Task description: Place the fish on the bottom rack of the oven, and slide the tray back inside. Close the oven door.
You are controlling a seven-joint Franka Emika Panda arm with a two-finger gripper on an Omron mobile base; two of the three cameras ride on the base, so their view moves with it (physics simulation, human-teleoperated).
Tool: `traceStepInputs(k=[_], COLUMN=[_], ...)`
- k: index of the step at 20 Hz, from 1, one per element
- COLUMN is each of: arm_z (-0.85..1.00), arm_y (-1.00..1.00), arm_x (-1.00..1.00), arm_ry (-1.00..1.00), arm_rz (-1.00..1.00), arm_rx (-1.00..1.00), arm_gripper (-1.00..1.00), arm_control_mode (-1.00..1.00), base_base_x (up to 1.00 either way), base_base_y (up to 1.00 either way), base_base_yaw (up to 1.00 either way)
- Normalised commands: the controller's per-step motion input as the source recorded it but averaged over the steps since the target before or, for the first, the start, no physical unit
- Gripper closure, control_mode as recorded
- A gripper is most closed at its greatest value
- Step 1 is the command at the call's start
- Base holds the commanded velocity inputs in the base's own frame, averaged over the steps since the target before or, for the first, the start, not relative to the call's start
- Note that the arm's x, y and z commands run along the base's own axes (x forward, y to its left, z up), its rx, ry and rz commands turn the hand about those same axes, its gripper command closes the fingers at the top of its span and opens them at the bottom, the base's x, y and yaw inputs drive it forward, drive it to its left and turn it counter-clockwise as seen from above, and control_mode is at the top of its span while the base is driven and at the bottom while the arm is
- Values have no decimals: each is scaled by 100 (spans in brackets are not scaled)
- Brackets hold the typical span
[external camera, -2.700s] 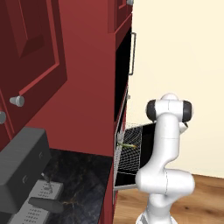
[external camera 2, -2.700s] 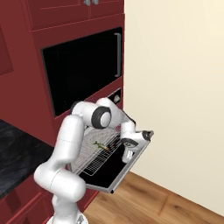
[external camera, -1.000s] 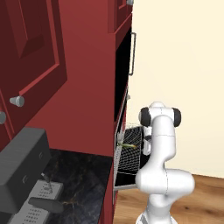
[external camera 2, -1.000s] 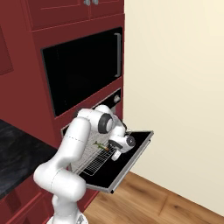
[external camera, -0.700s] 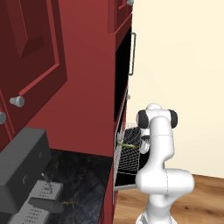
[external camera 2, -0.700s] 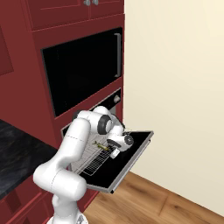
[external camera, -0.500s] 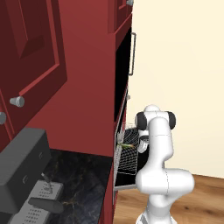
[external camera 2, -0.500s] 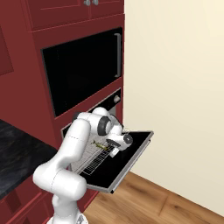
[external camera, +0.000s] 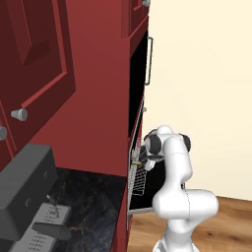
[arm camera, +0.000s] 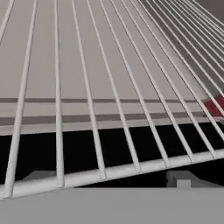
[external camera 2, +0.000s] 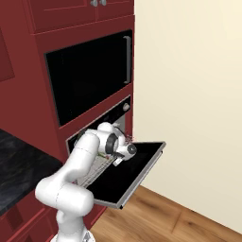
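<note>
While the oven door (external camera 2: pixel 137 165) hangs open, the pincer (external camera 2: pixel 119 159) sits low over the pulled-out bottom rack (external camera 2: pixel 97 169).
Its fingertips (arm camera: pixel 183 178) stand wide apart, barely showing; the arm hides most of the rack, and the fish cannot be made out.

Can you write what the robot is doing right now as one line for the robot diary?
pincer: open, low at the pulled-out bottom rack | holding: nothing | oven door: down, open | rack: partly pushed in
</note>
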Motion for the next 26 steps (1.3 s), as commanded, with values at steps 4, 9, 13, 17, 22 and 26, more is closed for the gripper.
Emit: traceStepInputs(k=[4,9,13,17,22,26], arm_z=[-82,-30,31,93,100,100], arm_y=[100,83,17,-42,-93,-100], arm_x=[25,10,0,0,-16,-53], arm_ry=[-12,-8,-3,-1,-4,-3], arm_rz=[-6,-5,-1,0,0,0], arm_rx=[0,0,0,1,0,0], arm_gripper=[-100,-100,-100,-100,-100,-100], arm_control_mode=[-100,-100,-100,-100,-100,-100], base_base_x=[0,0,0,0,0,0], base_base_y=[0,0,0,0,0,0], base_base_yaw=[0,0,0,0,0,0])
